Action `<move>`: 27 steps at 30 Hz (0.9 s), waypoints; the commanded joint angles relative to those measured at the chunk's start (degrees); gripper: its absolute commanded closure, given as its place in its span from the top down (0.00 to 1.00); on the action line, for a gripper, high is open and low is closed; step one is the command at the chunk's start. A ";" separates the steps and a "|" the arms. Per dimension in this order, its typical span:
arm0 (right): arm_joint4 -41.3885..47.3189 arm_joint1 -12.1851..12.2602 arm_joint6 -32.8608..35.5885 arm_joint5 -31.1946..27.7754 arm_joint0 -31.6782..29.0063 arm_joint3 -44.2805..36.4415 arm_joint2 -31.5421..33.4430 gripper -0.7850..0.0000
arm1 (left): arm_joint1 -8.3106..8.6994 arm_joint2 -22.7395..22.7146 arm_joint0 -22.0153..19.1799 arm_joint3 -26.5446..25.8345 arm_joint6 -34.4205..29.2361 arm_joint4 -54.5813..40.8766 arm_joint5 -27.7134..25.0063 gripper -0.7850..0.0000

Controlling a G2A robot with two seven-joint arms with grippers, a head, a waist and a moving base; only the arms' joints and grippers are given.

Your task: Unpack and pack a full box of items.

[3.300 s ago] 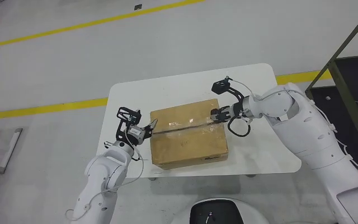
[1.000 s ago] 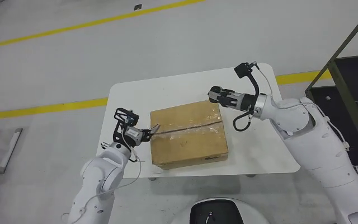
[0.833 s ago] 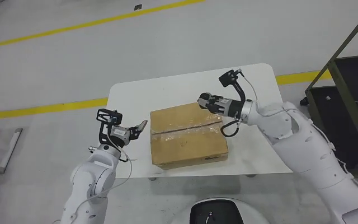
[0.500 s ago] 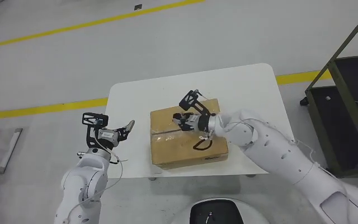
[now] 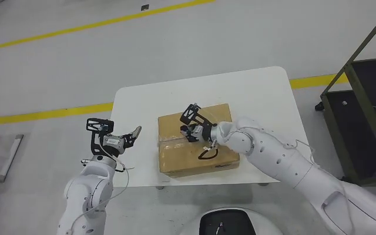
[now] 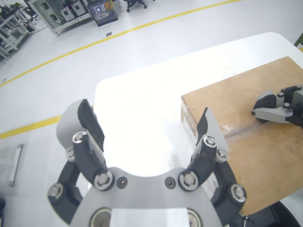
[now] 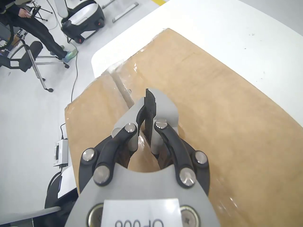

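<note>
A closed brown cardboard box (image 5: 202,154) (image 6: 260,147) (image 7: 208,90) lies on the white table (image 5: 258,94), its flaps sealed by clear tape (image 7: 120,83) along the middle seam. My right gripper (image 5: 187,131) (image 7: 147,106) is shut with nothing in it and rests over the seam just left of the box's middle; it also appears in the left wrist view (image 6: 256,113). My left gripper (image 5: 136,133) (image 6: 146,124) is open and hangs above the table's left edge, a short way off the box's left side.
Bare table (image 6: 146,90) lies to the left of and behind the box, and more to its right (image 5: 270,153). A dark metal rack (image 5: 352,88) stands at the right. Yellow floor lines (image 5: 53,111) run past the table.
My right gripper swept from the box's right end across the top to just past its middle, along the seam. My left gripper drew back from the box's left side and stopped at the table's edge.
</note>
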 commanded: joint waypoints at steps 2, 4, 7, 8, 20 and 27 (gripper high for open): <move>-1.26 0.50 -3.07 0.23 -1.26 -1.64 1.96 0.00 | 0.00 0.00 0.00 0.00 0.00 0.00 0.00 1.00; -1.88 1.03 -6.43 0.37 -2.58 -3.88 4.03 0.00 | 0.00 0.00 0.00 0.00 0.00 0.00 0.00 1.00; -3.13 1.97 -9.95 0.68 -4.70 -7.69 7.40 0.00 | 0.00 0.00 0.00 0.00 0.00 0.00 0.00 1.00; -2.61 2.26 -11.23 0.96 -5.57 -8.80 8.84 0.00 | 0.00 0.00 0.00 0.00 0.00 0.00 0.00 1.00; -3.23 2.40 -11.03 0.98 -6.05 -9.21 9.12 0.00 | 0.00 0.00 0.00 0.00 0.00 0.00 0.00 1.00; -9.44 3.47 -17.45 0.50 -11.55 -14.55 12.26 0.00 | 0.00 0.00 0.00 0.00 0.00 0.00 0.00 1.00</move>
